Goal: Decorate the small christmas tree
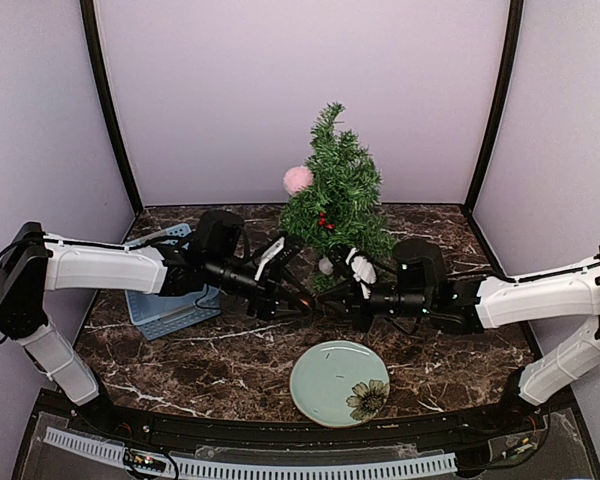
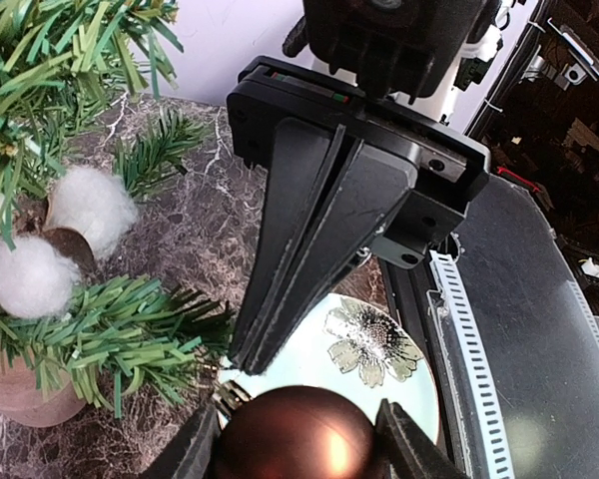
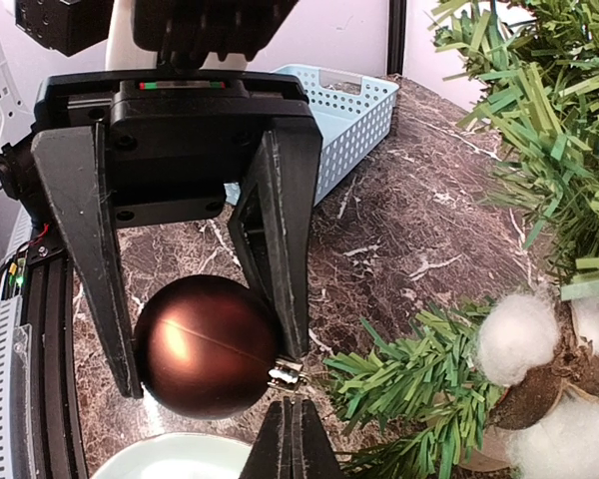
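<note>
Top external: small christmas tree [image 1: 337, 190] stands rear centre; my left gripper [image 1: 302, 303] and right gripper [image 1: 330, 300] meet tip to tip just before it.
Left wrist: left gripper clamps brown bauble [image 2: 295, 434].
Right wrist: right gripper pinched closed at bauble cap [image 3: 285, 375]; loop catch unclear. Confirm catch before left releases, then hang on low branch [image 3: 409, 384].

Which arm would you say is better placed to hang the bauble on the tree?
Probably right: right fingers sit closed at the bauble cap, beside the tree; left fingers merely clamp its body.
</note>
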You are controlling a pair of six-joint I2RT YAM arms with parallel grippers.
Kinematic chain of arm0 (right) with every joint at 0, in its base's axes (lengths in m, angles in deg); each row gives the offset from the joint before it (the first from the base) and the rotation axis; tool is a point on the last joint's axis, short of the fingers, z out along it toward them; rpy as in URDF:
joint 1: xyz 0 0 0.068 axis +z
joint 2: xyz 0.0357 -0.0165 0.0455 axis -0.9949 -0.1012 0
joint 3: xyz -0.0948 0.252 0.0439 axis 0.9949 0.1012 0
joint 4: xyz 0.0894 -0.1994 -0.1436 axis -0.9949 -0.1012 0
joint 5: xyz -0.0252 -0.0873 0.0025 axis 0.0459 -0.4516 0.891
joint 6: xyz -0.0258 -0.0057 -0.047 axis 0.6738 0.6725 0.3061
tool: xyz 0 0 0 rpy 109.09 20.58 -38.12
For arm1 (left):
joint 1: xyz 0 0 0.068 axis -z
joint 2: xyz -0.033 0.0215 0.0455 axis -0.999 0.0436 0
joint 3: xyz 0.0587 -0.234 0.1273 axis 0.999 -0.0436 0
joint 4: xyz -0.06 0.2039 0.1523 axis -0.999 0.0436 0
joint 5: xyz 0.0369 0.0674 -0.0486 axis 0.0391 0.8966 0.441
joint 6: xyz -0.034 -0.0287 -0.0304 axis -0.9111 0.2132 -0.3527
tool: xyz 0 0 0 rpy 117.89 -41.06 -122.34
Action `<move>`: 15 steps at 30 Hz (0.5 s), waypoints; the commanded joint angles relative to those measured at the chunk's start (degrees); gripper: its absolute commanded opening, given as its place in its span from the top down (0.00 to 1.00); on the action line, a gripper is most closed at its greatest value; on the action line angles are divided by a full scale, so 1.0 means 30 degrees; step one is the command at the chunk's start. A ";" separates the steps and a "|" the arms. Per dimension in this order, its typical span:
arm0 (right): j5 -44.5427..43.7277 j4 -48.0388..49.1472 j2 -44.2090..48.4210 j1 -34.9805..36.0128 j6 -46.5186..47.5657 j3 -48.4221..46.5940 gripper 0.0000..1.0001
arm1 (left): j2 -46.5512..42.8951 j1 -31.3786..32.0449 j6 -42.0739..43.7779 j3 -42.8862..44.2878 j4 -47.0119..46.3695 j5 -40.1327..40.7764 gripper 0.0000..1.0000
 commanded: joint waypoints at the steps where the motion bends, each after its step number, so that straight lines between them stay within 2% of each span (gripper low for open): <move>1: 0.0493 0.0166 0.0179 0.0253 0.0116 -0.0421 1.00 | -0.0906 -0.0085 0.0223 -0.0277 0.0780 -0.0472 0.75; 8: 0.0801 0.0177 0.0207 0.0306 0.0112 -0.0375 1.00 | -0.1274 -0.0084 0.0253 -0.0747 0.1059 -0.0535 0.75; 15: -0.0362 -0.0218 -0.0004 0.0311 0.0216 -0.0727 1.00 | -0.0747 -0.0084 0.0258 -0.0200 0.1014 0.0219 0.76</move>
